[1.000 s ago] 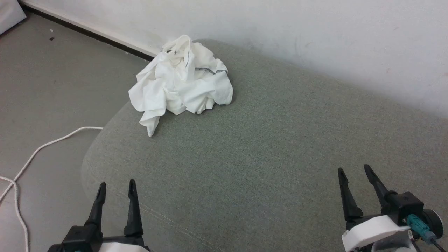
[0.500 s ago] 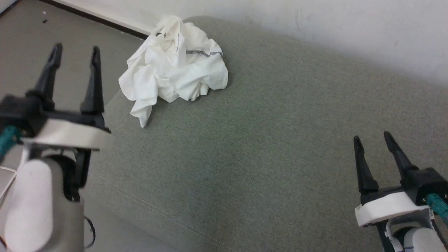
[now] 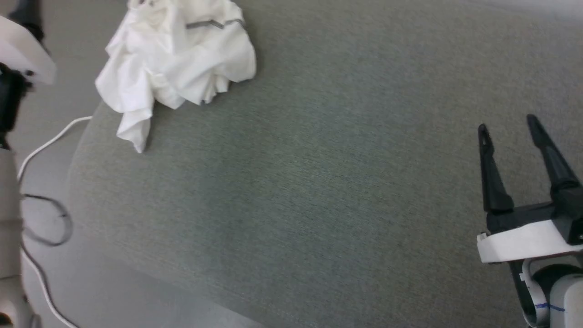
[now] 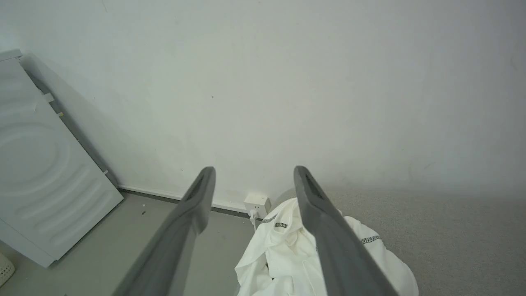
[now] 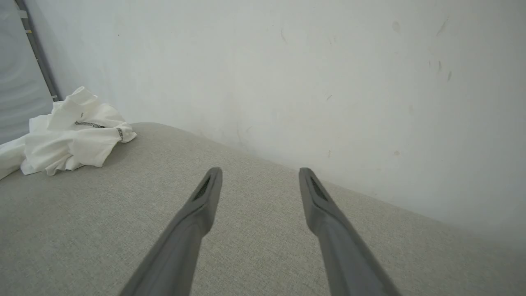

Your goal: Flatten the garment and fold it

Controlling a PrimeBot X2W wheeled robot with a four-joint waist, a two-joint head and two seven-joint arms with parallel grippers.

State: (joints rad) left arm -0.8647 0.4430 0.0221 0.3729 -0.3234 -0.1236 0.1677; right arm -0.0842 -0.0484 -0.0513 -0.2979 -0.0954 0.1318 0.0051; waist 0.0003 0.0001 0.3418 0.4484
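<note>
1. Head view: the garment (image 3: 173, 68) lies crumpled at the far left corner of the grey upholstered seat (image 3: 319, 191). The right end effector (image 3: 508, 125) hovers at lower right, fingers spread wide, empty, well apart from it.
2. Left wrist view: the left end effector (image 4: 254, 172) is spread wide and empty, with the garment (image 4: 279, 255) heaped beneath, partly behind one finger.
3. Right wrist view: the garment (image 5: 70, 139) sits far left of the spread fingers.

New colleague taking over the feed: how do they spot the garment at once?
Find the big grey-green cushion along the white wall. At its rounded left end, near the edge, lies the garment, a crumpled heap. It is white cloth with a dark zigzag seam, unlike the thin white cable on the floor beside it.
</note>
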